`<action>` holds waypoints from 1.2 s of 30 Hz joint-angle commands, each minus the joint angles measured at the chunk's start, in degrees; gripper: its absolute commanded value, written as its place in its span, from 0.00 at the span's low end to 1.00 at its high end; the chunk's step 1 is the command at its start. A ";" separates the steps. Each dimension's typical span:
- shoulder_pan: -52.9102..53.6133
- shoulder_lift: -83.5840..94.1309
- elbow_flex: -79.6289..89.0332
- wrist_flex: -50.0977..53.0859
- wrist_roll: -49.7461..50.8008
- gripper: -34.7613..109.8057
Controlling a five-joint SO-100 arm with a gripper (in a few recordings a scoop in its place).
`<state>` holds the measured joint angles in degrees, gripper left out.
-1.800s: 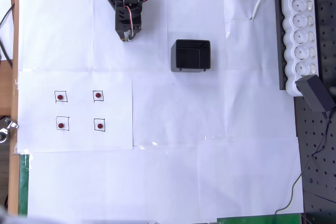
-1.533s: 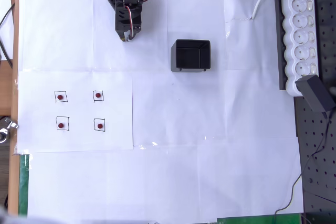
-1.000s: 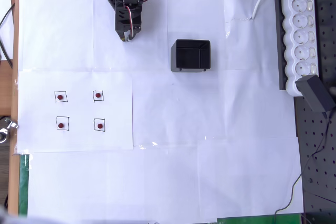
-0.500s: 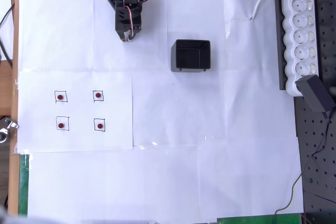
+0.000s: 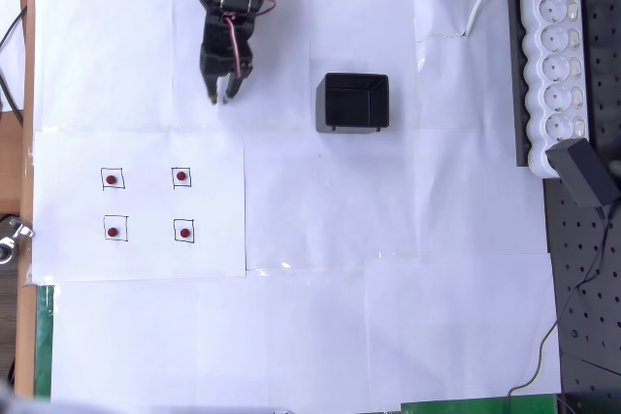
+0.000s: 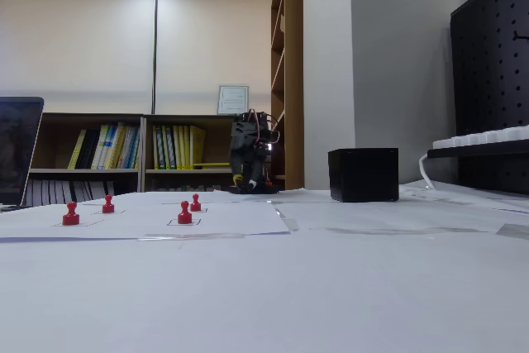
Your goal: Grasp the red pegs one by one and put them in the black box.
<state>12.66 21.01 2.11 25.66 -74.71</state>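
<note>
Pegs (image 5: 181, 176) all sit in their squares, black box (image 5: 355, 102) empty. Gripper (image 5: 219, 94) looks slightly parted, holding nothing; I should centre over one peg before descending.

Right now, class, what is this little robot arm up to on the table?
The arm's claw hangs over the white paper near the top of the overhead view, holding nothing. Four red pegs each stand in a printed square, apart from the claw. The black box sits to the right of the claw in that view with no peg visible inside. None has been picked up yet.
</note>
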 commanded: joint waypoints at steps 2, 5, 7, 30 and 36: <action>4.04 20.21 0.00 -27.07 -5.19 0.32; 5.36 30.85 1.14 -37.53 -8.79 0.32; 5.63 36.56 2.55 -41.48 -11.07 0.32; 4.48 74.53 30.15 -58.10 -18.72 0.33; 4.92 78.22 34.45 -58.27 -18.63 0.33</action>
<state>16.61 98.09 33.31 -31.11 -92.72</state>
